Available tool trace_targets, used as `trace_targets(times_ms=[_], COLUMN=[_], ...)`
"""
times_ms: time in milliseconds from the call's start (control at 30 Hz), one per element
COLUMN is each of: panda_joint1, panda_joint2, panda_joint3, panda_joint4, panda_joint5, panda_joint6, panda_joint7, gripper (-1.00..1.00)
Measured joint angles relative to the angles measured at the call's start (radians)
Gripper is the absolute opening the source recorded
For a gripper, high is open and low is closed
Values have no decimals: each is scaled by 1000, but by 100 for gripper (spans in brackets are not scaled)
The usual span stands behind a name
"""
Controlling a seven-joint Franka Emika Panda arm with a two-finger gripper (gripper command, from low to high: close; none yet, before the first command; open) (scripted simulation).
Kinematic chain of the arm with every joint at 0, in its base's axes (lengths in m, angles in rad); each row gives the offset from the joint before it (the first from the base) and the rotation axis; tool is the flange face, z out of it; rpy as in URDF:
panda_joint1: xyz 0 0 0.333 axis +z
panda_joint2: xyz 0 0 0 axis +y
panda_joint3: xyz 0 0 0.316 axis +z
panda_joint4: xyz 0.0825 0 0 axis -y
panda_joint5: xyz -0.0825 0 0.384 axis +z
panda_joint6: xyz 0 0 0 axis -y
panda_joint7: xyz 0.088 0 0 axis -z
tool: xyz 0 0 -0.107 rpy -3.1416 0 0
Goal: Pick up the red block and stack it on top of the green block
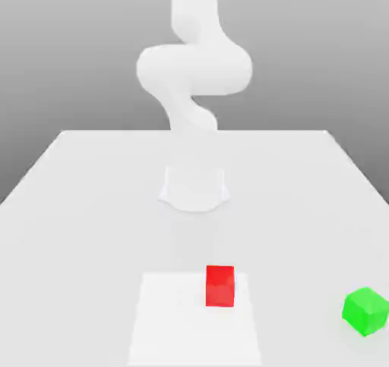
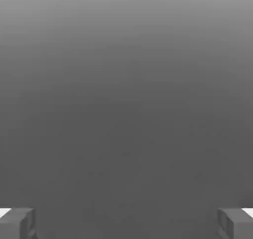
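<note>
- Nothing is picked up yet: the red block (image 1: 220, 286) sits on the table (image 1: 76, 206), untouched, and the arm (image 1: 194, 69) is folded up high behind it.
- The gripper (image 2: 126, 223) has its jaws spread wide, the two fingertips (image 2: 17, 223) far apart with nothing between them.
- The red block rests on a paler square patch (image 1: 175, 320) of the table, toward that patch's edge on the exterior view's right.
- The green block (image 1: 366, 311) stands well apart from it, off toward the exterior view's right, turned at an angle to the red one.
- Next, I'd say, the hand has to come down over the red block with the jaws either side of it, then close.
- After that comes a lift and a carry across to the green block; lining the faces up may need care, given its skewed pose.
- The table is plain white and flat; behind it, only a grey, featureless backdrop.
</note>
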Motion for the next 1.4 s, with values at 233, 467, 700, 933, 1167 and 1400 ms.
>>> trace_targets(times_ms=[233, 467, 700, 933, 1167, 1400], panda_joint1=[-24, -25, -4, 47, 34, 27], panda_joint2=[249, 511, 777, 940, 891, 713], panda_joint3=[66, 98, 104, 35, 55, 96], panda_joint4=[-177, -359, -465, -445, -451, -451], panda_joint5=[-35, -37, -10, -85, -60, 25], panda_joint6=[162, 333, 528, 666, 625, 446], panda_joint7=[77, 133, 151, 206, 189, 98], gripper=[0, 0, 0, -100, -100, -100])
